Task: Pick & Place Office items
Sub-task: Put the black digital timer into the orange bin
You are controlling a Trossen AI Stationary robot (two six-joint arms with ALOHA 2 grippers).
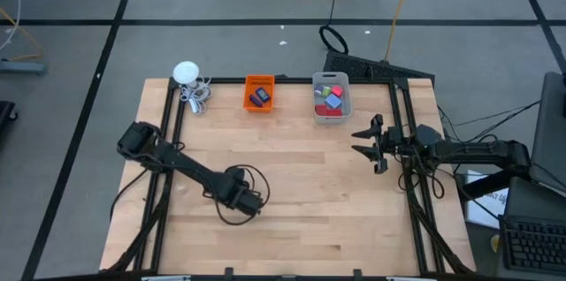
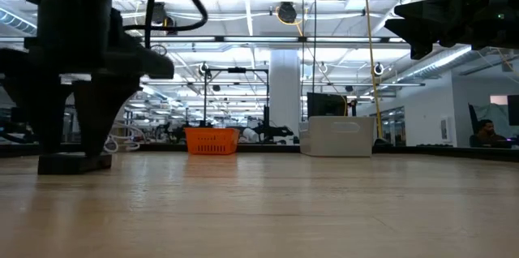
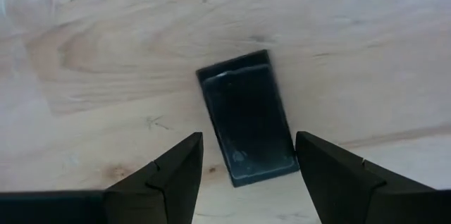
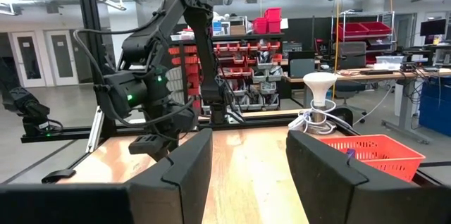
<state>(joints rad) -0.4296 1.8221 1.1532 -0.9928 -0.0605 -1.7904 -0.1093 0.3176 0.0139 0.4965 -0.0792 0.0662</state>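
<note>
Left wrist view is showing a flat black rectangular piece with a glossy face (image 3: pixel 246 117) lying on the pale wooden table (image 3: pixel 106 55), skewed against the grain and sitting between the tips of the left gripper (image 3: pixel 248 175), whose two dark fingers are standing apart on either side of it with gaps showing. By my judgement nothing is clamping it yet.

Because the piece is lying so thin and flat, the fingers are likely risking a slide over its top edge, or a scrape on the wood, if they are closing too high or too low. Its skew could also be making one finger meet a corner first, spinning or nudging it away instead of catching it.

From above, the left gripper (image 1: pixel 243 194) is working near the table's middle front, and its body is hiding the piece completely. The remaining coloured office items are sitting in the small orange mesh bin (image 1: pixel 259 93) and the clear grey plastic bin (image 1: pixel 331 97) at the far edge, well apart from this pick; their contents are small but can be told apart by eye. A white round gadget with a coiled cable (image 1: pixel 189 81) is resting beside the orange bin.

The right gripper (image 1: pixel 376 144) is waiting in the air near the right rail, fingers parted and empty. At table height, the piece is showing as a flat slab under the dark left gripper (image 2: pixel 77 140).
</note>
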